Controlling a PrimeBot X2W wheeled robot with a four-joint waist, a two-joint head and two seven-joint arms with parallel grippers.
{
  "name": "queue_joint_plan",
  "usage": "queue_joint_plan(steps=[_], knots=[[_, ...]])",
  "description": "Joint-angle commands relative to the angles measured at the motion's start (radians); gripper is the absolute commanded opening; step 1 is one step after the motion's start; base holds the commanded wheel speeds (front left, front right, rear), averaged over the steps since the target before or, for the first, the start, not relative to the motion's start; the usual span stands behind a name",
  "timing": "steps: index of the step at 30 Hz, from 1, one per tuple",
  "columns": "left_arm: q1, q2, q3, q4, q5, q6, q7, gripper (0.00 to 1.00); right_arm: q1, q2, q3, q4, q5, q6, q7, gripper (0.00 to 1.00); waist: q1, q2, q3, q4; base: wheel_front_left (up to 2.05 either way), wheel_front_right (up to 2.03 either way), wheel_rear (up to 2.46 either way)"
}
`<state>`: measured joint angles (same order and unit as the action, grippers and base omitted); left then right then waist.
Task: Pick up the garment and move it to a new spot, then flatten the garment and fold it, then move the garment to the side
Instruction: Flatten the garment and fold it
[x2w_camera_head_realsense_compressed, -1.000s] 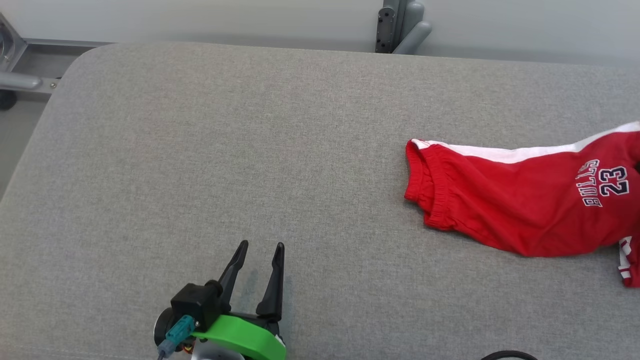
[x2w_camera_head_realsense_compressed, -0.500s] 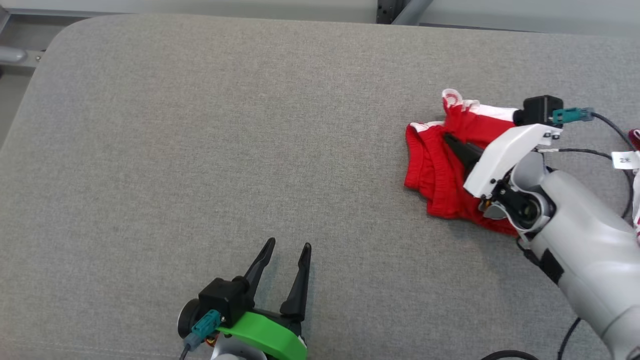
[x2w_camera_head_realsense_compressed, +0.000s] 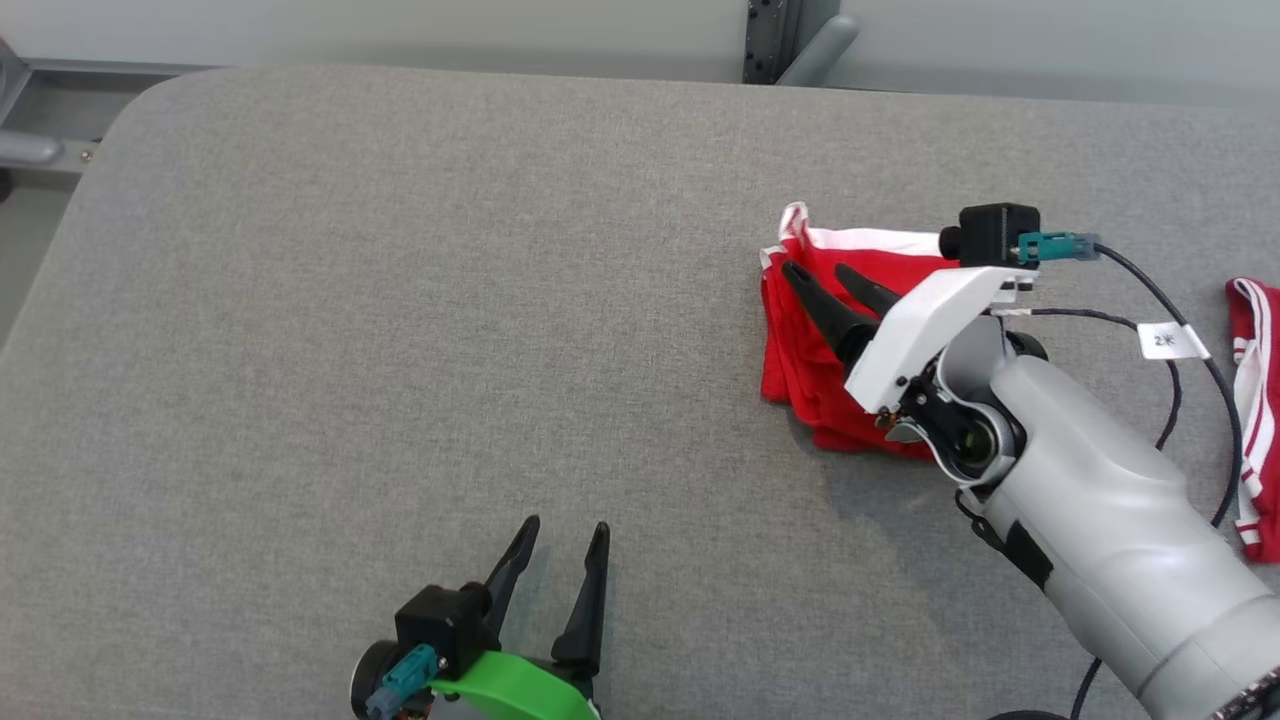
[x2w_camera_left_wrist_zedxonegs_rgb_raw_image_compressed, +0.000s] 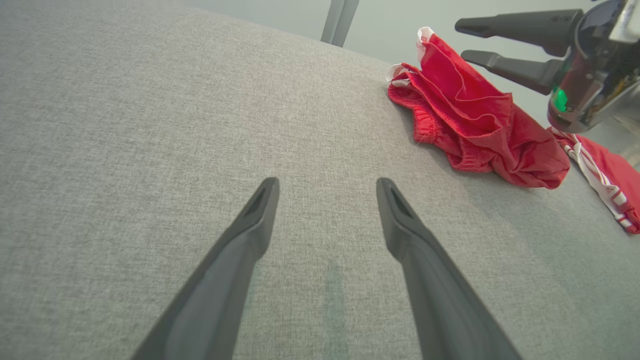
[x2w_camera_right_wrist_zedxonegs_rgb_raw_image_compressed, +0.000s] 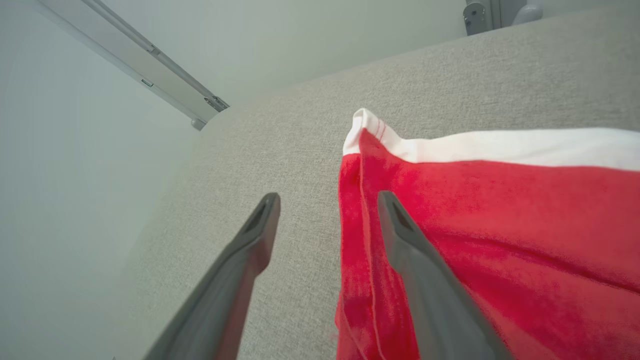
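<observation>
garment (x2w_camera_head_realsense_compressed: 795, 380) – red, white-trimmed – lay bunched toward the right edge of the table (x2w_camera_head_realsense_compressed: 400, 300); right gripper (x2w_camera_head_realsense_compressed: 815, 267) hung over it, fingers spread, gripping nothing; left gripper (x2w_camera_head_realsense_compressed: 565, 523), near the front edge, likewise splayed.
</observation>
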<state>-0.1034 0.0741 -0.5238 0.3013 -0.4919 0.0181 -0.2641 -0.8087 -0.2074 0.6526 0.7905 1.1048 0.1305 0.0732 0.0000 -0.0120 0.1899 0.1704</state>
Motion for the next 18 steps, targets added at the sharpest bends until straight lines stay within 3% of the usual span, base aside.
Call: queue_joint_plan(steps=[1,4,8,13,18], knots=[[0.026,0.01,0.002,0.008,-0.008,0.006,0.005,1.0,0.042,-0.037,-0.007,-0.07,-0.017,0.0,-0.04,1.0,0.0,0.012,-0.042,-0.031,0.0,0.0,0.0],[0.053,0.026,0.017,0.003,-0.021,0.015,0.004,1.0,0.114,-0.119,-0.033,-0.197,-0.061,0.0,-0.102,1.0,0.0,0.012,-0.076,-0.057,0.0,0.0,0.0],[0.098,0.035,0.033,-0.013,-0.038,0.029,0.003,1.0,0.222,-0.248,-0.094,-0.294,-0.258,0.0,-0.235,1.0,0.0,0.012,-0.11,-0.105,0.0,0.0,0.0],[0.124,0.037,0.031,-0.026,-0.043,0.034,0.002,1.0,0.402,-0.286,-0.259,-0.348,-0.464,0.0,-0.322,1.0,0.0,0.012,-0.132,-0.146,0.0,0.0,0.0],[0.116,0.031,0.033,-0.037,-0.03,0.029,-0.001,1.0,0.603,-0.211,-0.484,-0.44,-0.657,0.0,-0.338,1.0,0.0,0.012,-0.135,-0.16,0.0,0.0,0.0]])
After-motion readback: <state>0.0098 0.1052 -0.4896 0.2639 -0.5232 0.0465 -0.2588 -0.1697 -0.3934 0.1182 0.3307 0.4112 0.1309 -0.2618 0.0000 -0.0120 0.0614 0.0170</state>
